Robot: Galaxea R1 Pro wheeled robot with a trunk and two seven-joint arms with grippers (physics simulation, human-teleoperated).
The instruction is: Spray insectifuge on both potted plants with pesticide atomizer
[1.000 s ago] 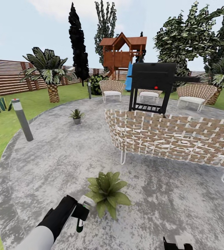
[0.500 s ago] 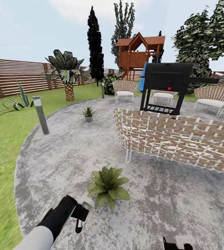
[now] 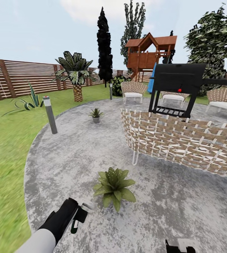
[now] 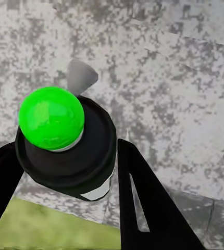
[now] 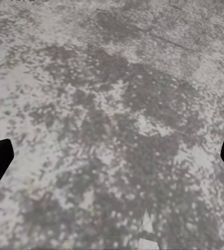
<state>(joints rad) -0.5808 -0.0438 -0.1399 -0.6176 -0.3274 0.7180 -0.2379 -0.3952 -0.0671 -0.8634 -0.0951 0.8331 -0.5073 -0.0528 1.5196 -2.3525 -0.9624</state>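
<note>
Holding pesticide atomizer (image 4: 65,143) clamped in left gripper (image 3: 79,215), right gripper (image 5: 112,156) spread empty; spraying step: aim nozzle onto near potted plant (image 3: 114,185).

A home back garden, rendered in simulation.
Green lawn (image 3: 8,140) rings a round mottled patio (image 3: 75,151) with wicker seating (image 3: 183,140), a black grill (image 3: 178,88), a slatted wooden fence (image 3: 18,79) and a wooden playhouse (image 3: 147,52).
</note>
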